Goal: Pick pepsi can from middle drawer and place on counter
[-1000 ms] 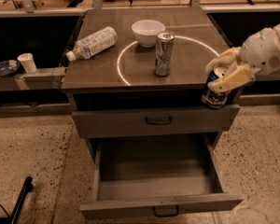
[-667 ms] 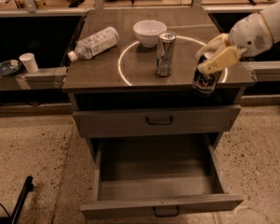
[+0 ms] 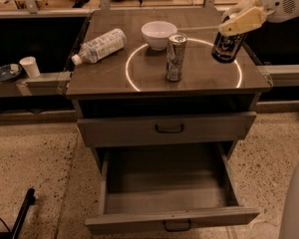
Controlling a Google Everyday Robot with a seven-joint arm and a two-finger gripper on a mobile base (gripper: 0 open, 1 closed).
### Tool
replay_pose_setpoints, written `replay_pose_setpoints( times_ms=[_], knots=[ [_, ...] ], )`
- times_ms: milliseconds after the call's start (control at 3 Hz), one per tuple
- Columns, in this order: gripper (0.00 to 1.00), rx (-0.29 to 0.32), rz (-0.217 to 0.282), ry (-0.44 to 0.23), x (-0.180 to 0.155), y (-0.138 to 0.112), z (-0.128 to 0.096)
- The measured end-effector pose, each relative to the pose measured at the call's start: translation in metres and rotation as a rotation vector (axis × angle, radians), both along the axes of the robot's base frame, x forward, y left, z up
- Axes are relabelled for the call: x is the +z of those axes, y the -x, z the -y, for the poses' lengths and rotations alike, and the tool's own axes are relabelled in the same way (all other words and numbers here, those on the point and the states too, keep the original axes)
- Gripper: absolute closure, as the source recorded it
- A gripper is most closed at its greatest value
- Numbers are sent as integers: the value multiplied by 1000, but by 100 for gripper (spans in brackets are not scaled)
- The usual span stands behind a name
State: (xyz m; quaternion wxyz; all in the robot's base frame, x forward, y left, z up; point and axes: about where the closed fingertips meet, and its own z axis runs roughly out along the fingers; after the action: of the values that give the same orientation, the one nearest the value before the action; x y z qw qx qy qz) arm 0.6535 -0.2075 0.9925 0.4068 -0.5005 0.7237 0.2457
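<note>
Grey-brown counter (image 3: 107,76), gripper (image 3: 239,20) over its right side, pinching tilted pepsi can (image 3: 225,47)

The gripper (image 3: 237,23), clutching the pepsi can (image 3: 226,48), hangs over the counter's (image 3: 209,78) right side. Bare top lies beneath it; a slim can (image 3: 176,57) and a bowl (image 3: 158,34) crowd its left.

Floor: speckled tan terrazzo (image 3: 35,168).
Left side: pale ledge (image 3: 45,78), dark recess (image 3: 45,34) behind.
Light: dim, warm.
Your gripper (image 3: 232,28): upper right, against the dark.
</note>
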Motion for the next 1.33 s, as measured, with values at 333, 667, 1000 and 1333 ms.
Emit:
replay_pose_setpoints(
  times_ms=[333,667,1000,1333],
  knots=[
    [82,-156,57,18,7,-30,37],
    [59,-244,49,35,-17,-56,56],
    [28,-263,22,30,-52,-77,55],
    [3,-263,22,30,-52,-78,55]
  ],
)
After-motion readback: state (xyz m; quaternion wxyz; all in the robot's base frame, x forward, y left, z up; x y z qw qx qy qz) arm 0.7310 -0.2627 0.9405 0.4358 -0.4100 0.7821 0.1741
